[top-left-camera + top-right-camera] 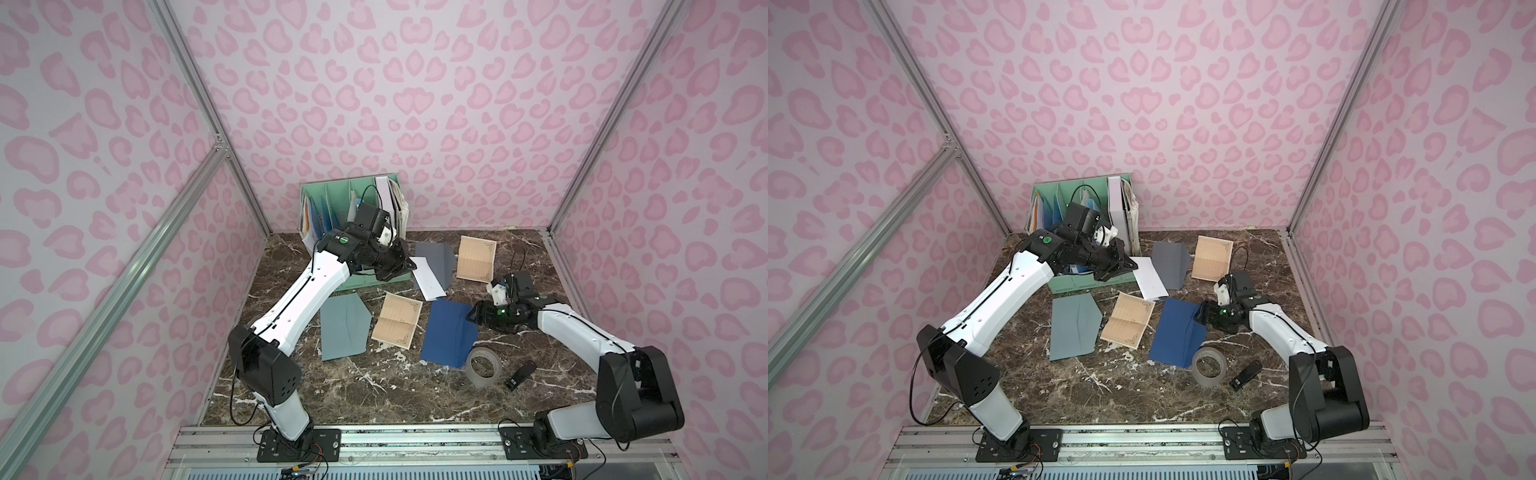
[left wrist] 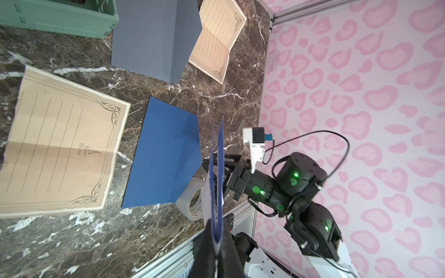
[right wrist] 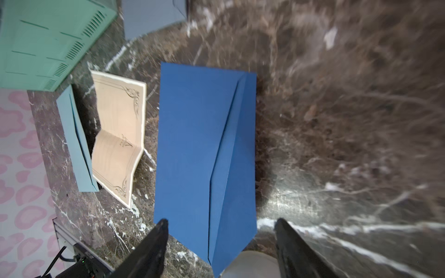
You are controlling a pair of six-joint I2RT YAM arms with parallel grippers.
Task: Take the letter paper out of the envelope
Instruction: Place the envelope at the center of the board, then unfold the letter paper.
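Marble surface (image 1: 374, 395), cluttered: left gripper (image 1: 409, 264) jaws clamped on the white envelope (image 1: 430, 282), lifted beside the green organizer (image 1: 316, 195). Right gripper (image 3: 220, 231) jaws wide and empty over one end of the dark blue envelope (image 1: 449, 336). Risk: the edge pinch may trap the hidden letter, so a pull tears or slips it.

Sheet (image 2: 216, 168) in left pincer (image 2: 216, 228) showed only its edge, rack (image 1: 328, 192) half hidden behind left arm (image 1: 303, 291), table (image 3: 361, 96) was blurred
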